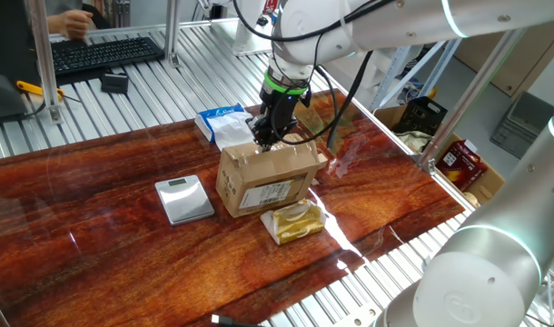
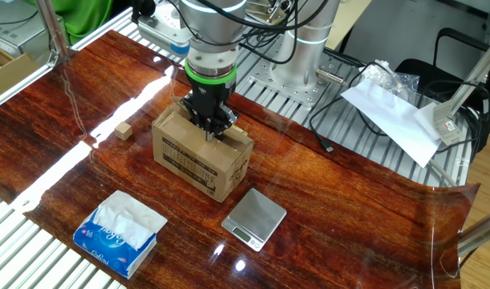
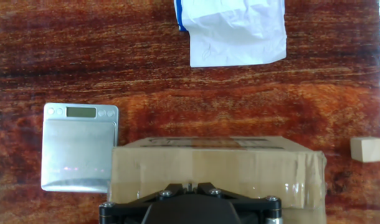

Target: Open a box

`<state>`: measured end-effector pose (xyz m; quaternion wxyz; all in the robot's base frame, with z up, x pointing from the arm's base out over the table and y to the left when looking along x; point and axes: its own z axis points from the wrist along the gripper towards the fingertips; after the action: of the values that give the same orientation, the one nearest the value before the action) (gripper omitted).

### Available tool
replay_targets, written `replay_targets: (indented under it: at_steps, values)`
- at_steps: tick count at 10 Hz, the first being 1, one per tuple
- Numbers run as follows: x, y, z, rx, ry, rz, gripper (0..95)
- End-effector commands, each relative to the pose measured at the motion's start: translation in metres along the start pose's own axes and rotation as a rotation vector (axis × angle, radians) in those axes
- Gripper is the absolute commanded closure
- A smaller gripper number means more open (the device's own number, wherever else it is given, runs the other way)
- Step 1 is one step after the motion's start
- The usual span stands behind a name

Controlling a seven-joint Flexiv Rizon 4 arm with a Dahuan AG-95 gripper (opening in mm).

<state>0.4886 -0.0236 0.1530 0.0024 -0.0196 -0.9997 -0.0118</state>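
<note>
A: Where is your box (image 1: 268,179)?
B: On the table (image 1: 95,254), between the scale (image 1: 184,199) and the yellow packet (image 1: 295,222).
A: And your gripper (image 1: 264,142)?
B: Closed tight above the box top, holding nothing.

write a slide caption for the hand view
Looking down past the shut tool onto the cardboard box, flanked by a small scale and a wooden block.
</note>
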Motion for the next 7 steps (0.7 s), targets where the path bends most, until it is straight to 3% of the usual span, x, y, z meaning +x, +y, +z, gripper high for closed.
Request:
replay_targets:
  at_steps: [1,7]
  values:
    - [0.004,-0.001,-0.003,0.003,0.003,-0.001,95.0]
    - [0.018,0.0,-0.006,0.006,0.005,0.006,95.0]
